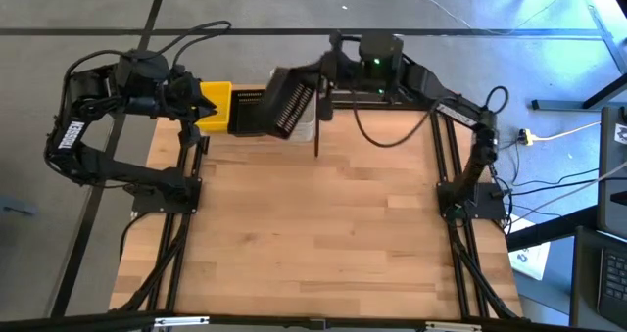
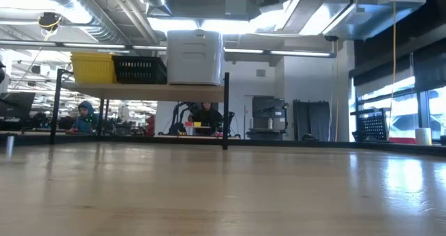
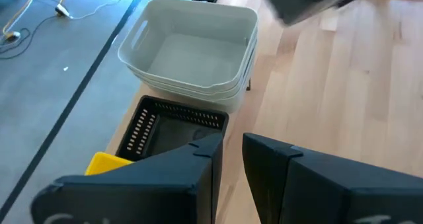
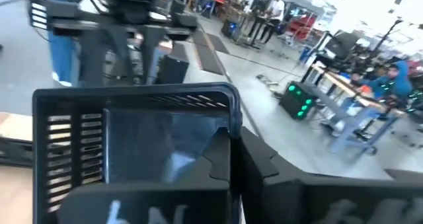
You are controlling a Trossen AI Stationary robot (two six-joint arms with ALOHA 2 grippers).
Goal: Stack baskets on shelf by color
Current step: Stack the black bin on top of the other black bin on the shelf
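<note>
A: Black perforated plastic basket point(image 1: 291, 105), from above: we see the right gripper point(image 1: 319, 89) clenched on its rim, tilted over the shelf point(image 1: 257, 136).
B: Our left gripper point(image 1: 204, 105) hangs above the yellow basket point(image 1: 217, 107), fingers slightly parted, empty.
A: Low down, we see yellow, black and white stacks point(image 2: 194, 57).
B: Right wrist: basket wall point(image 4: 132, 141) pinched.

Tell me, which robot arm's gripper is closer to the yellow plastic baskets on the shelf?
Left. The left gripper hovers right beside the yellow plastic baskets; the right gripper is farther along the shelf, clamped on a black perforated basket.
</note>
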